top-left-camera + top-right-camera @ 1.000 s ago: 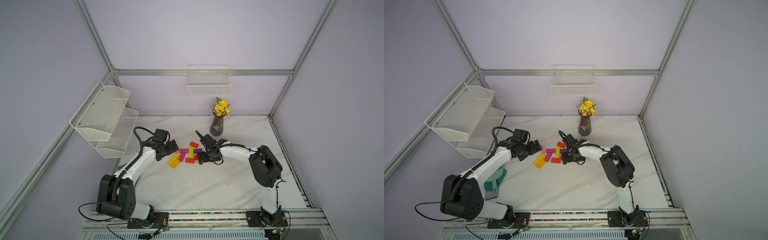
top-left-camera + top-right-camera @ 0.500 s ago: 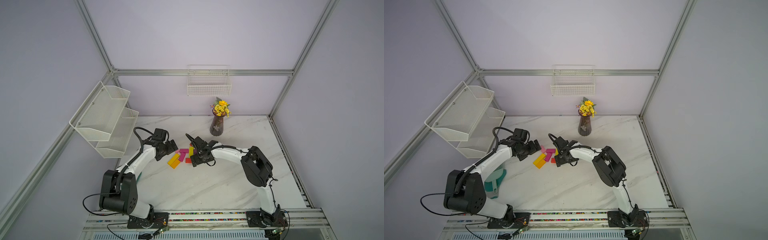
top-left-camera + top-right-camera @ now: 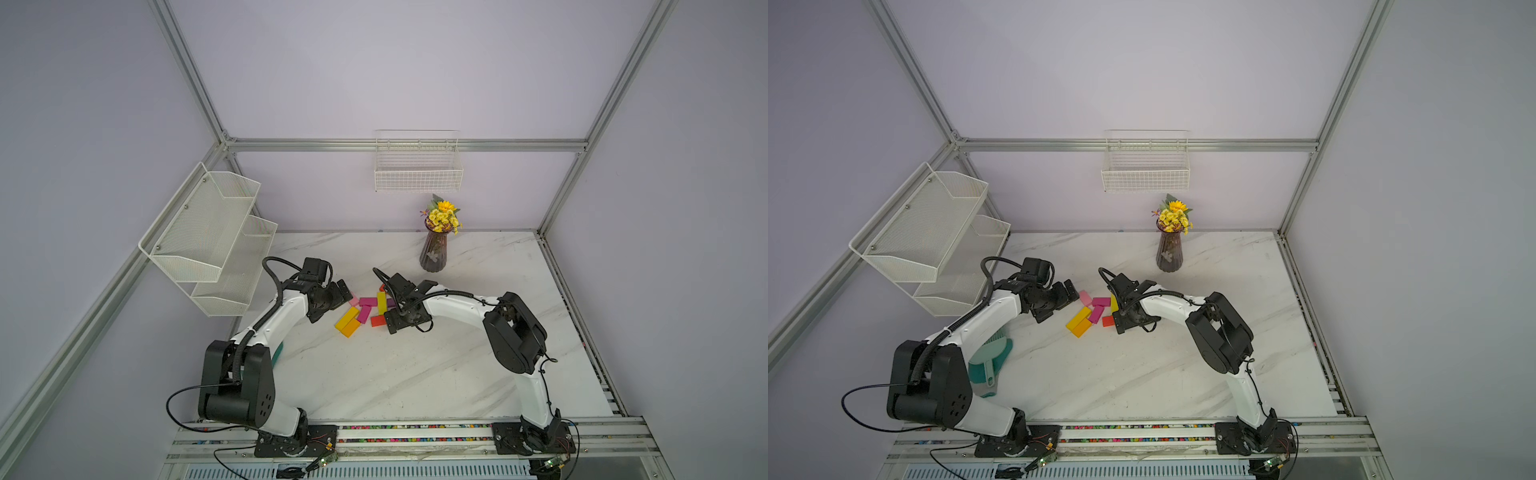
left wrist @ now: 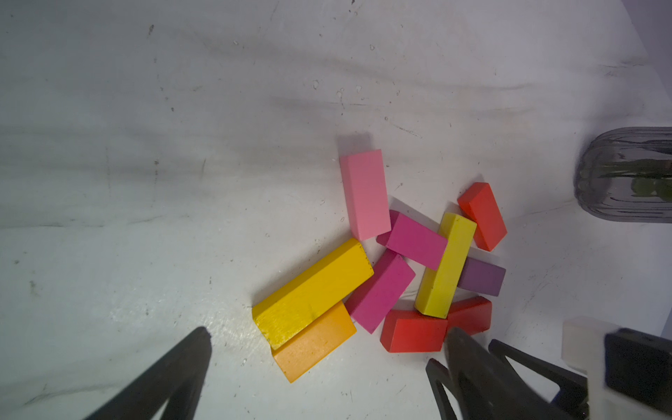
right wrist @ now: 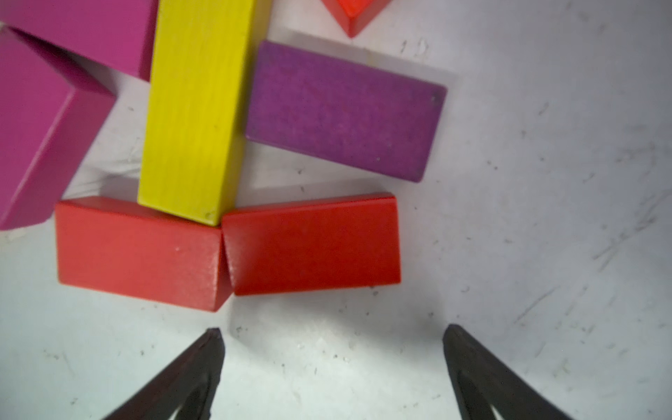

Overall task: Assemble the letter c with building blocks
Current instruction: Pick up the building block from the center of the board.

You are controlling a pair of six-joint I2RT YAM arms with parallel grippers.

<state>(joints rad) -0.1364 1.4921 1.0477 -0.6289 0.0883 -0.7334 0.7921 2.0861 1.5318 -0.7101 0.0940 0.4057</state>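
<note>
- While no C is forming yet, the building blocks [image 3: 365,309] are lying jumbled mid-frame in both top views, between the 2 arms.
- Right gripper [image 5: 332,331] is hovering just beside 1 red block [image 5: 312,243], fingers wide and empty, probably lining up on it.
- Left gripper [image 4: 329,331] is hanging wide and empty near the orange block [image 4: 314,342], likely leaving room.

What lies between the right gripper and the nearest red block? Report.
Bare tabletop only, in the right wrist view, between right gripper and red block.
</note>
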